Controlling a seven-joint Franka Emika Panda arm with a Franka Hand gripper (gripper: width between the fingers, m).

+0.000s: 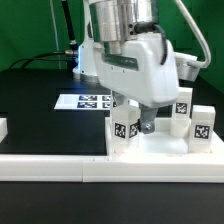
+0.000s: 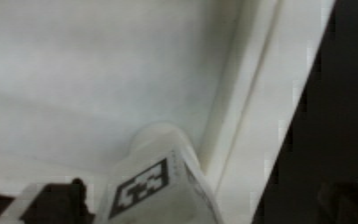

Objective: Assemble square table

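Fingers [image 2: 60, 198] spread wide, tagged leg block [image 2: 155, 180] standing between them.

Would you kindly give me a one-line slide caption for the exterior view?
Open gripper low over the white square tabletop, with tagged leg blocks standing on it and the marker board behind.
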